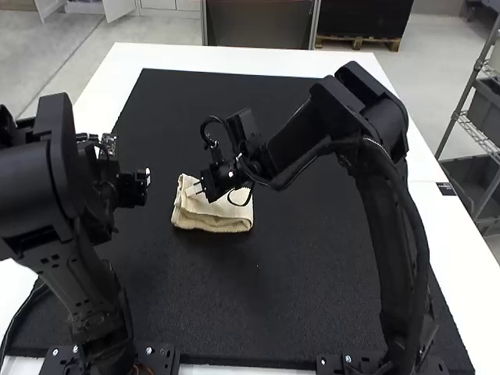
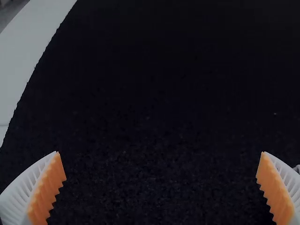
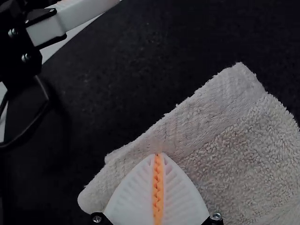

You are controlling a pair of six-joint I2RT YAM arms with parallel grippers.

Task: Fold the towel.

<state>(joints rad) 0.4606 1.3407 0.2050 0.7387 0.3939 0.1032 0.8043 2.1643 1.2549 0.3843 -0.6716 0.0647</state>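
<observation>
folded towel (image 1: 212,222) | beneath right gripper (image 1: 196,188) | near one edge (fingers together)

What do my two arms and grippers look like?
The left arm and right arm are black and jointed, with a black cable curving along the right one. The left gripper and right gripper both have white, ribbed, tapering fingers with toothed orange pads.

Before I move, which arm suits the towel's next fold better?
Right, I'd judge: the right pincer is at the towel, though shut, so it would likely need opening. The left pincer is open but hangs over the mat, off to the towel's left.
</observation>
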